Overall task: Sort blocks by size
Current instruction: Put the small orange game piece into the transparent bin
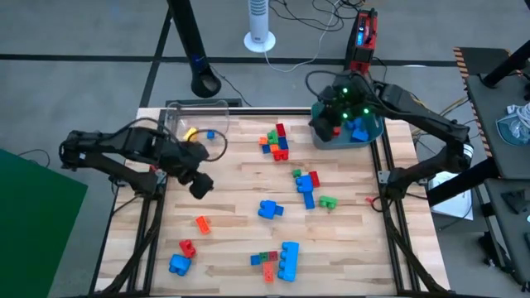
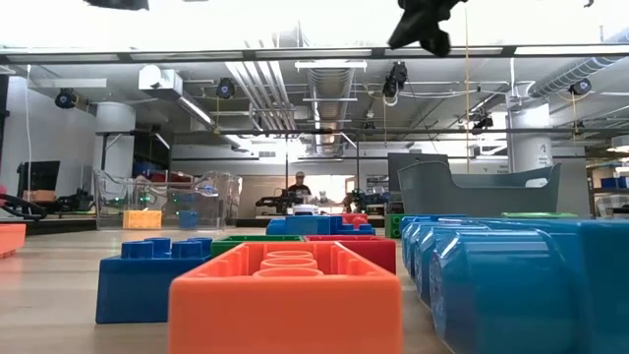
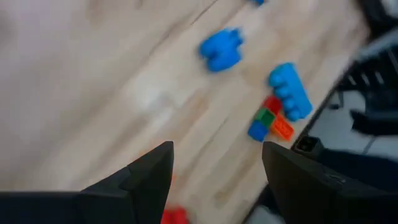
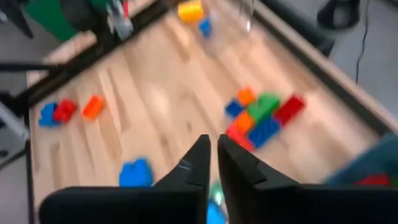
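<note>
The blocks lie scattered on the wooden table: a mixed cluster (image 1: 277,142) at the far middle, a blue and red group (image 1: 308,184), a blue brick (image 1: 270,209), a green one (image 1: 329,201), an orange one (image 1: 202,222), red (image 1: 187,247) and blue (image 1: 179,264) ones near left, and a cluster (image 1: 279,261) at the near edge. My left gripper (image 1: 199,185) (image 3: 217,155) hovers open above the table's left part, with nothing between its fingers. My right gripper (image 1: 321,128) (image 4: 213,142) hangs shut and empty beside the teal tub (image 1: 370,130).
A clear plastic box (image 1: 195,116) at the far left corner holds a yellow and a small blue brick. The teal tub at the far right corner holds blue and red bricks. Bare wood lies between the scattered blocks in the table's middle.
</note>
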`<state>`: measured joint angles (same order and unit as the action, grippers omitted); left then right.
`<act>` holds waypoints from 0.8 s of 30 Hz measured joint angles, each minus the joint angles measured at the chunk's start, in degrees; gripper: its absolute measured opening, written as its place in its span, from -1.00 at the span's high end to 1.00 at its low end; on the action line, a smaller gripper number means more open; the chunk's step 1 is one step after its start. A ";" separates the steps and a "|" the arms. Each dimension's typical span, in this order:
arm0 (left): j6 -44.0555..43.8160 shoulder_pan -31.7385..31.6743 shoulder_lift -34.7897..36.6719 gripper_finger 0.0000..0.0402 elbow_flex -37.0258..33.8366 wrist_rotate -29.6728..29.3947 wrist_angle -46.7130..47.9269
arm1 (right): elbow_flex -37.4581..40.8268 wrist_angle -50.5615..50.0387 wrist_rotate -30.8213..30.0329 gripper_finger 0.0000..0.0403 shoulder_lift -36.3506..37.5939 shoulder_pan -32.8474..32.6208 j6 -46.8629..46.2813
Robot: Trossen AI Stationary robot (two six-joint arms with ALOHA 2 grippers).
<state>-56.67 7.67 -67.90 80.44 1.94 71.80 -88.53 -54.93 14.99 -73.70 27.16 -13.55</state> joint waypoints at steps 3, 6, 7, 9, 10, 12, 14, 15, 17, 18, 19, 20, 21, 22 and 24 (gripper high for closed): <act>-17.20 0.37 0.76 -0.15 -7.04 3.84 -1.20 | 0.15 -2.51 -0.03 0.93 0.14 -1.50 -2.60; -33.12 1.83 0.43 -0.15 -14.00 9.65 -6.05 | 0.27 -2.36 -0.03 0.91 0.03 -3.03 -3.67; -35.17 2.74 0.02 -0.15 -15.99 10.87 -9.32 | 0.31 -2.21 -0.03 0.91 -0.17 -3.46 -3.70; -36.15 4.70 -1.28 -0.15 -19.50 11.02 -16.55 | 0.35 -2.03 -0.36 0.91 -0.74 -4.13 -3.71; -36.74 5.51 -2.03 -0.15 -20.82 10.43 -19.07 | 0.42 -2.00 -0.70 0.91 -1.05 -4.36 -3.71; -39.42 6.45 -3.67 -0.15 -22.79 8.91 -21.98 | 0.48 -2.13 -1.12 0.91 -1.61 -4.57 -3.76; -42.44 6.85 -5.55 -0.15 -24.01 7.90 -21.17 | 0.48 -2.05 -1.44 0.91 -2.10 -4.57 -3.64; -43.32 7.05 -6.61 -0.15 -24.36 7.49 -20.07 | 0.48 -2.04 -1.50 0.91 -2.34 -4.55 -3.51; -45.13 7.31 -8.62 -0.15 -24.69 6.87 -17.94 | 0.48 -1.89 -1.54 0.91 -3.06 -4.52 -3.10; -45.72 7.45 -9.61 -0.15 -24.86 6.69 -17.49 | 0.48 -1.80 -1.56 0.91 -3.42 -4.52 -3.05; -45.77 7.62 -10.64 -0.15 -24.94 6.60 -17.45 | 0.48 -1.78 -1.56 0.91 -3.78 -4.52 -3.05; -45.40 7.80 -11.57 -0.15 -25.01 6.58 -17.58 | 0.48 -1.78 -1.54 0.91 -4.13 -4.52 -3.01; -44.98 8.18 -12.35 -0.15 -25.05 6.55 -17.51 | 0.48 -1.80 -1.54 0.91 -4.33 -4.52 -2.99; -44.92 8.64 -13.01 -0.15 -25.07 6.47 -16.93 | 0.48 -1.82 -1.54 0.91 -4.46 -4.52 -3.01; -45.65 10.02 -14.16 -0.15 -25.11 6.48 -15.57 | 0.48 -1.80 -1.52 0.91 -4.72 -4.54 -2.99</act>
<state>-102.32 17.69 -82.05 55.33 8.43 56.23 -88.05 -56.73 13.47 -78.42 22.61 -16.54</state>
